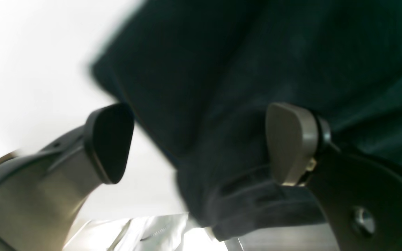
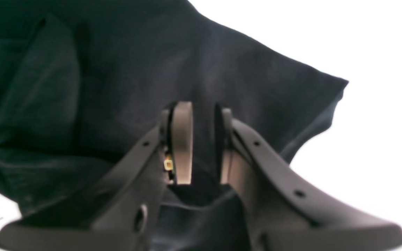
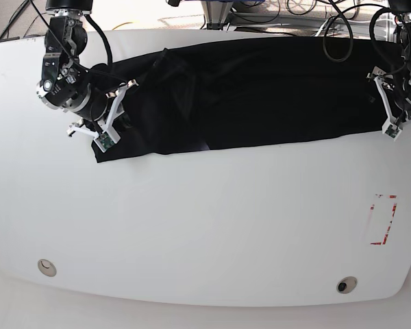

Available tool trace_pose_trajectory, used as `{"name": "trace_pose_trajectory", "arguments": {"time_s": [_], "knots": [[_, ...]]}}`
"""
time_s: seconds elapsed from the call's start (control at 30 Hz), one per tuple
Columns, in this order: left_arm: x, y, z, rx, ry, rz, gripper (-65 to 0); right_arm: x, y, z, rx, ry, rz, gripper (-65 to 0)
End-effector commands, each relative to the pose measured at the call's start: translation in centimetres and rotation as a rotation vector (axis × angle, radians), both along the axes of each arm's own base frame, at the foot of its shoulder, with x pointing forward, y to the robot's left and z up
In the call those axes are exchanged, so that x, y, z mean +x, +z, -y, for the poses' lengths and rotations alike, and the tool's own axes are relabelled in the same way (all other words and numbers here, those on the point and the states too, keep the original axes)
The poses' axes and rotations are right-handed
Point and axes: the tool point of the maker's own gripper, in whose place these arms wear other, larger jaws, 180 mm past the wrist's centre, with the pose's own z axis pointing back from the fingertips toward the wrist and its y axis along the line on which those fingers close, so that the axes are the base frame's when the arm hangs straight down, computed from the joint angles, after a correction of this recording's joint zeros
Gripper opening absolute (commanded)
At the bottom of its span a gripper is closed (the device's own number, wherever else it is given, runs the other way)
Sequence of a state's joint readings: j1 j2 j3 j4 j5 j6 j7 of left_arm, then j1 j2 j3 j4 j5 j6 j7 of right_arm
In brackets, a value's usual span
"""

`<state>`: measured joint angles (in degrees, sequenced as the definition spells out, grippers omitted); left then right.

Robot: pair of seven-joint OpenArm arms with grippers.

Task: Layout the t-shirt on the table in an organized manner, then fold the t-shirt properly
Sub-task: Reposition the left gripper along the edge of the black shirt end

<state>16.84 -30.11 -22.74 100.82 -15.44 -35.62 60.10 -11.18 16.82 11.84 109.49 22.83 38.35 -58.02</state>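
Observation:
The black t-shirt [image 3: 260, 89] lies spread in a long band across the far part of the white table [image 3: 205, 226]. Its left end is rumpled and folded over. At that end my right gripper [image 2: 202, 139] hovers part shut and empty above the t-shirt [image 2: 117, 87], near a loose corner. At the cloth's right end, my left gripper [image 1: 201, 143] stands open. One of its fingers [image 1: 110, 143] is over bare table and the other is over the t-shirt [image 1: 257, 52], whose hem edge runs between them.
A red dashed rectangle [image 3: 383, 219] marks the table near its right edge. Two small round holes [image 3: 46, 267] [image 3: 346, 283] sit near the front edge. Cables and equipment crowd the space behind the table's far edge.

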Motion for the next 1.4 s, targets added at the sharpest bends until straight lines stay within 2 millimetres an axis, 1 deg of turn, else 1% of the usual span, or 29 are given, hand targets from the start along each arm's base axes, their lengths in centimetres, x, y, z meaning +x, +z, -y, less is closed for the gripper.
{"name": "trace_pose_trajectory", "arguments": {"time_s": [0.0, 0.1, 0.2, 0.3, 0.47, 0.57, 0.67, 0.73, 0.83, 0.9, 1.0, 1.13, 1.23, 1.3, 1.37], "knots": [[1.4, 2.8, -0.6, 0.039, -0.027, 0.078, -9.0, 0.8, 1.3, -0.3, 0.019, 0.009, 0.048, -54.7], [1.9, 3.7, 0.0, 0.053, -0.086, 0.093, -9.0, 0.7, 1.3, -0.3, 0.016, 0.011, 0.047, -54.7], [2.6, 4.5, 0.2, 0.061, -0.099, 0.123, -9.0, 0.8, 1.6, -0.5, 0.015, 0.020, 0.057, -54.7], [2.8, 5.0, 0.6, 0.066, -0.110, 0.138, -9.0, 0.7, 2.2, -1.6, 0.030, 0.028, 0.073, -54.7], [2.9, 5.4, 1.0, 0.067, -0.119, 0.151, -9.0, 0.5, 2.5, -2.9, 0.048, 0.035, 0.071, -54.7], [2.0, 4.7, 0.9, 0.054, -0.100, 0.134, -9.0, 0.2, 2.3, -4.4, 0.074, 0.059, 0.064, -54.9], [1.2, 4.9, -0.2, 0.053, -0.047, 0.145, -9.0, -0.1, 2.1, -5.7, 0.088, 0.093, 0.052, -54.9], [0.9, 5.0, -0.5, 0.034, -0.011, 0.163, -9.0, -0.4, 1.8, -6.6, 0.101, 0.111, 0.040, -54.9], [0.8, 5.4, -0.7, -0.005, 0.024, 0.194, -9.0, -1.2, 0.7, -7.8, 0.119, 0.131, 0.001, -54.9], [0.7, 5.5, -0.9, -0.015, 0.034, 0.204, -9.0, -1.3, 0.0, -7.9, 0.126, 0.125, -0.022, -54.9], [0.3, 5.4, -1.2, -0.015, 0.046, 0.197, -9.0, -1.8, -1.8, -7.9, 0.146, 0.107, -0.080, -54.9], [0.0, 5.1, -1.0, -0.020, 0.042, 0.186, -9.0, -1.9, -3.8, -8.0, 0.200, 0.080, -0.111, -54.9], [-0.2, 4.9, -1.0, -0.020, 0.042, 0.178, -9.0, -1.7, -5.0, -7.7, 0.223, 0.056, -0.132, -54.9], [-0.2, 4.8, -1.0, -0.022, 0.043, 0.177, -9.0, -1.6, -6.0, -6.7, 0.207, 0.041, -0.160, -54.9], [-0.5, 4.6, -1.0, -0.024, 0.044, 0.168, -9.0, -1.7, -6.6, -6.1, 0.199, 0.033, -0.178, -54.9]]}}
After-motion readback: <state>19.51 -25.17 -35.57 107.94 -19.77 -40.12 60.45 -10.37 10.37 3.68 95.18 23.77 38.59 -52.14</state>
